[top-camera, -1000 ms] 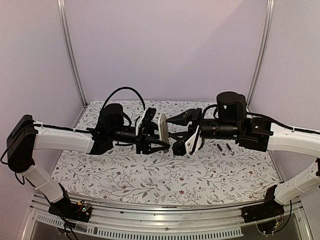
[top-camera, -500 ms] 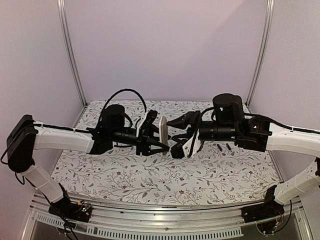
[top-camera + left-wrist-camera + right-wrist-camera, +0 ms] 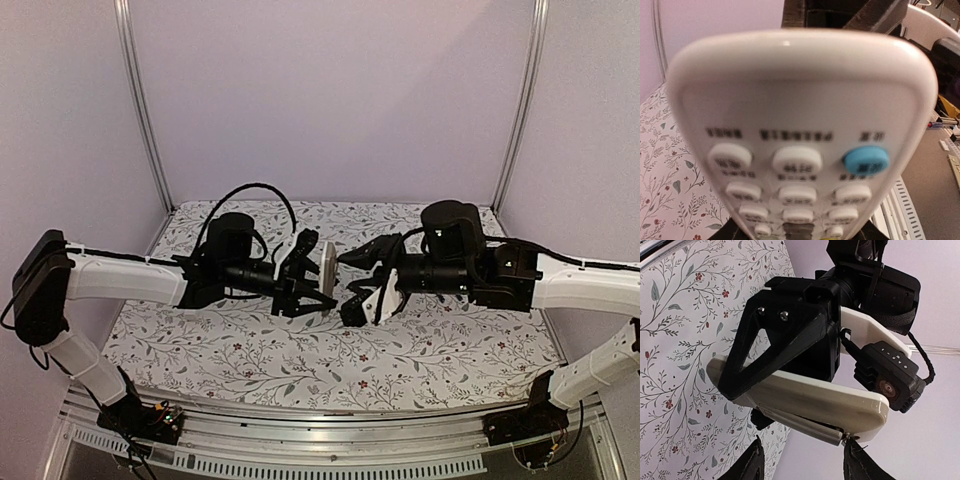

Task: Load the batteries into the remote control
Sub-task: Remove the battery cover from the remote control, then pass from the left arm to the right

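Leftmost, find the white left arm stretched out level above the flowered table [image 3: 300, 370]. Follow it rightward to the left gripper [image 3: 312, 272], jaws clamped on the remote control [image 3: 327, 262], held up in the air over the middle of the table and showing only a thin pale edge to the top camera. See from the left wrist camera the remote's button face filling the view, with one blue button [image 3: 866, 160] at the right among white ones and the print too blurred to read. Move on rightward to the right gripper [image 3: 348, 285], pointing at the remote from just beside it, jaws spread partway with the remote's battery cover between their tips; cannot tell whether a fingertip touches the remote. Note from the right wrist camera the remote's pale back with its battery cover standing out of place, crossed by a black finger of the left gripper. Cannot tell where the batteries lie.
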Controlling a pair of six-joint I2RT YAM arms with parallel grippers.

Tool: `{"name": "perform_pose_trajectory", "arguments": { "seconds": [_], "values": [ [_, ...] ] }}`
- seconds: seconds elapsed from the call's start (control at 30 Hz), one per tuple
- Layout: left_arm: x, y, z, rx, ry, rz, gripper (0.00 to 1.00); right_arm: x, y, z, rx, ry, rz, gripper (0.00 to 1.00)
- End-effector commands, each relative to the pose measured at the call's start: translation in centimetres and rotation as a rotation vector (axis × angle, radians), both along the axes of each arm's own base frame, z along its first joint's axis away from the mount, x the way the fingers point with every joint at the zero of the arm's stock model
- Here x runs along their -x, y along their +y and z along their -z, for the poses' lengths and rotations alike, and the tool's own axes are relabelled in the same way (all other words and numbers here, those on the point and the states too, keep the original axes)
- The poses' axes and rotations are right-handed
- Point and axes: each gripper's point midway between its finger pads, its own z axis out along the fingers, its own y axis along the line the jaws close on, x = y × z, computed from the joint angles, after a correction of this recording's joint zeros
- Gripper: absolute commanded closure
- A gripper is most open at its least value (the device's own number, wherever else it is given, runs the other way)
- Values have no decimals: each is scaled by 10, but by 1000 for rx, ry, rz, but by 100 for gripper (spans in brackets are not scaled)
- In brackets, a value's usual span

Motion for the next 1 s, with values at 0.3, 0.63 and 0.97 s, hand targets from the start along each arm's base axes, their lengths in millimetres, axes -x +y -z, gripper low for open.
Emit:
{"name": "perform_pose_trajectory", "arguments": {
  "seconds": [0.3, 0.63, 0.97],
  "values": [
    [-25, 15, -23, 38, -71, -110, 100, 10, -28, 43, 83, 147, 118, 47],
    [-47, 17, 8, -17, -8, -189, 100, -10, -40, 53, 41, 231, 256, 45],
    [-45, 22, -16, 92, -41, -216, 100, -21, -29, 3, -278, 507, 290, 35]
  ]
}}
